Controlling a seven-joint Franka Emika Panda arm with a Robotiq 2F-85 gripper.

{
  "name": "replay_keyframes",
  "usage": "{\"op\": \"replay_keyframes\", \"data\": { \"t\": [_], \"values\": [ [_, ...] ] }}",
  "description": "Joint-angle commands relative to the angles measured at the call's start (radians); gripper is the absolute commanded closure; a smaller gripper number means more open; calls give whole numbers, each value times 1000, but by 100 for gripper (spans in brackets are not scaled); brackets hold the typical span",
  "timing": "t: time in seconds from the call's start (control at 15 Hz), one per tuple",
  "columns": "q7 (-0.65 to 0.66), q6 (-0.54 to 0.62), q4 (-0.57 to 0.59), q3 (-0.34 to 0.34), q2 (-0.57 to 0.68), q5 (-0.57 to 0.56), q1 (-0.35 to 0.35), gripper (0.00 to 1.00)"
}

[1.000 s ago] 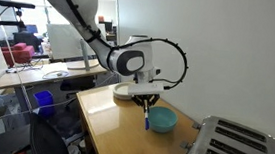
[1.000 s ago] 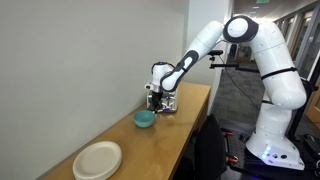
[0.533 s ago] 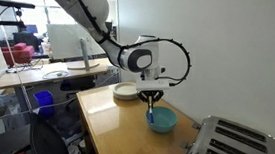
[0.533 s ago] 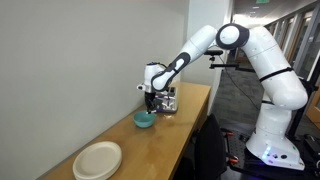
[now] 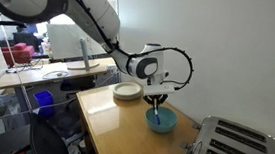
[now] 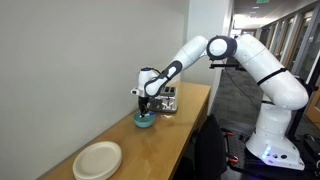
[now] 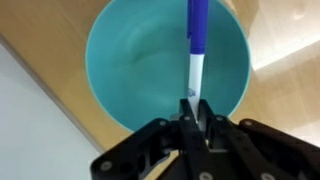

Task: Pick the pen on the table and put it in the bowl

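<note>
My gripper (image 7: 196, 100) is shut on the blue pen (image 7: 197, 40) by its pale end and holds it nearly level over the middle of the teal bowl (image 7: 130, 70). In both exterior views the gripper (image 5: 156, 97) (image 6: 145, 105) hangs right above the bowl (image 5: 162, 120) (image 6: 145, 120), which stands on the tan wooden table (image 5: 113, 125) (image 6: 160, 145). The pen (image 5: 156, 111) sticks out sideways over the bowl's inside. I cannot tell whether its tip touches the bowl.
A stack of white plates (image 5: 127, 91) lies on the table behind the bowl. A silver toaster (image 5: 223, 150) stands at the table's near end. The same stack of plates lies at the table's near end in an exterior view. A wall runs along the table's side.
My gripper has carried the pen sideways along the table, from beside the bowl to directly above it.
</note>
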Motion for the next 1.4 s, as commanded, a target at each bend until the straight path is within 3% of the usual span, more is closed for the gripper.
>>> {"op": "replay_keyframes", "data": {
  "t": [0.0,0.07,0.13,0.27,0.73,1.13,1.33],
  "values": [
    [-39,-61,86,0,41,-15,17,97],
    [-45,-60,97,-3,48,-18,23,97],
    [-44,-64,107,-5,52,-19,28,63],
    [-39,-61,120,-13,60,-29,36,55],
    [117,-123,49,-52,-50,15,31,2],
    [406,-325,29,-88,-185,45,47,0],
    [515,-398,1,-82,-254,112,36,0]
  ]
}}
